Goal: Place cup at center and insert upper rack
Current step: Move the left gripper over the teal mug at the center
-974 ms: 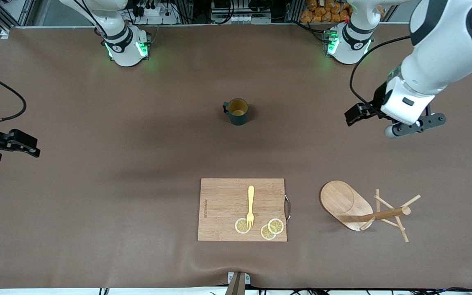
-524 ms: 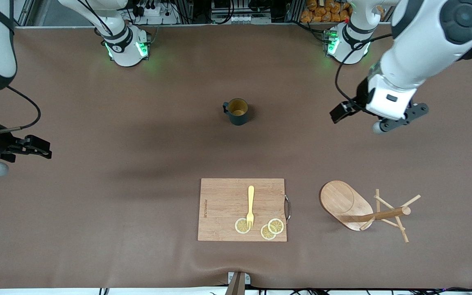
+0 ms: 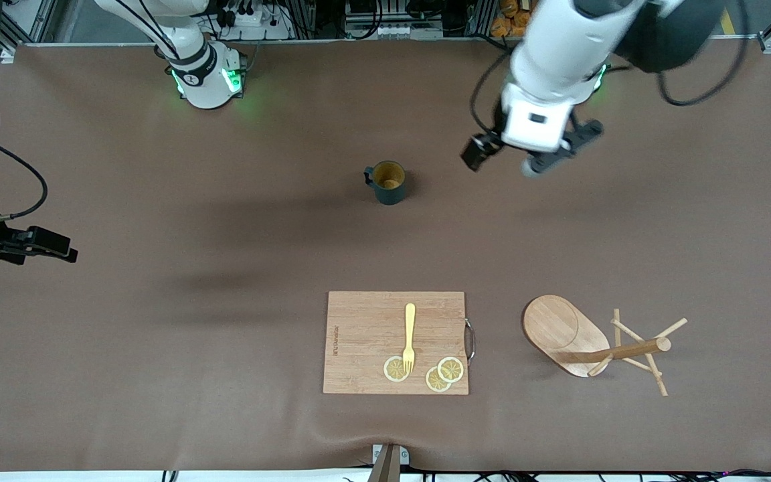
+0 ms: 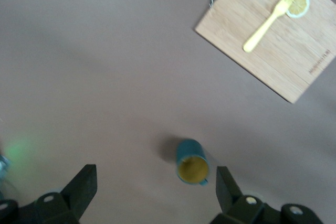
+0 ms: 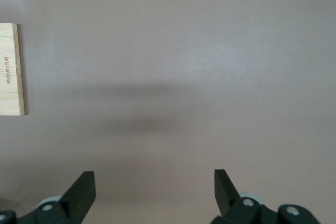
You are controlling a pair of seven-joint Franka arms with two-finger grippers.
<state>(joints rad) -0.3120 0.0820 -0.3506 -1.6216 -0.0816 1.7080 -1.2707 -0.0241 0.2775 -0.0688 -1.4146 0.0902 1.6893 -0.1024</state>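
The dark teal cup (image 3: 387, 181) stands upright on the brown table, its handle toward the right arm's end; the left wrist view looks down into the cup (image 4: 192, 162). My left gripper (image 3: 557, 148) hangs open over the table beside the cup, toward the left arm's end, and the left gripper (image 4: 156, 184) holds nothing. The upper rack (image 3: 563, 331) lies on its side near the front camera, its post (image 3: 630, 350) and pegs pointing toward the left arm's end. My right gripper (image 5: 155, 182) is open and empty over bare table at the right arm's end.
A bamboo cutting board (image 3: 365, 335) lies near the front camera, nearer than the cup. It carries a yellow fork (image 3: 409, 335) and lemon slices (image 3: 444, 372), and has a metal handle (image 3: 470, 340) on the rack's side. The board (image 4: 273, 45) also shows in the left wrist view.
My left arm has swung from the left arm's end of the table toward the cup, gripper still open. The right gripper shifted only slightly. Cup and rack have not moved.
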